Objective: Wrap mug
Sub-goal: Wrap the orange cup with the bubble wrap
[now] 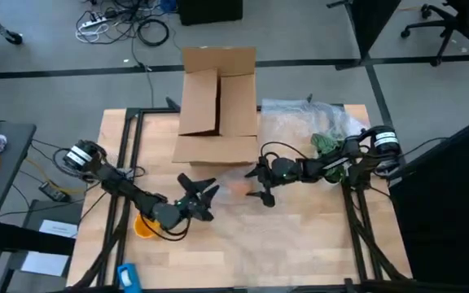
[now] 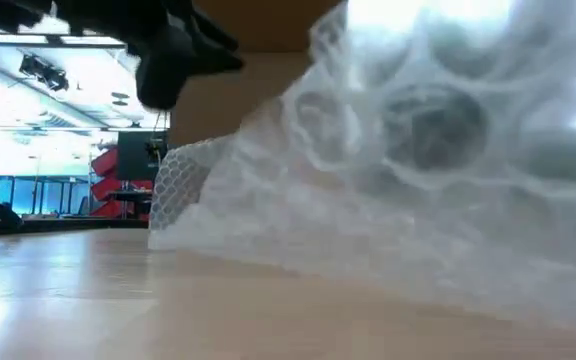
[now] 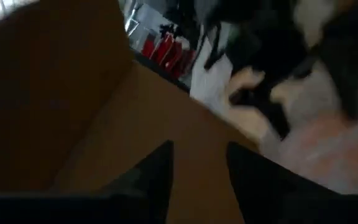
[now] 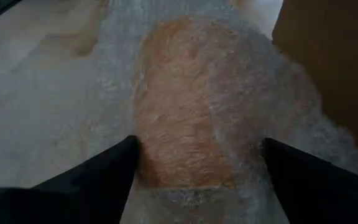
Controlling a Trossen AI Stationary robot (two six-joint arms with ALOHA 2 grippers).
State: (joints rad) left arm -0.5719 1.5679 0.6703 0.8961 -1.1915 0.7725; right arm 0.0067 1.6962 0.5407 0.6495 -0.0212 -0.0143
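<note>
Table: I see a pale wooden tabletop point(image 1: 300, 252) carrying everything, with both dark arms reaching in from its sides.
Box: a brown cardboard box point(image 1: 216, 106) with its flaps open stands at the far middle of the table.
Wrap: a sheet of clear bubble wrap point(image 4: 241, 93) lies on the wood in front of the box; in the low view it heaps up just before the lens point(image 2: 418, 180).
Mug: I make out the small yellow-orange mug point(image 4: 179, 112) only as a rounded orange mass under the bubble wrap, its gloss dulled by the plastic; I cannot see the handle. From above it is a faint orange patch point(image 1: 238, 188) in front of the box, between the two grippers.
Right gripper: the right gripper point(image 1: 260, 184) hangs just beside the mug, fingers spread wide; in my right wrist view the wrapped mug lies ahead between the two fingers point(image 4: 104, 171), not touching them.
Left gripper: the left gripper point(image 1: 204, 195) sits on the mug's other side, fingers parted and holding nothing, aimed toward the box.
</note>
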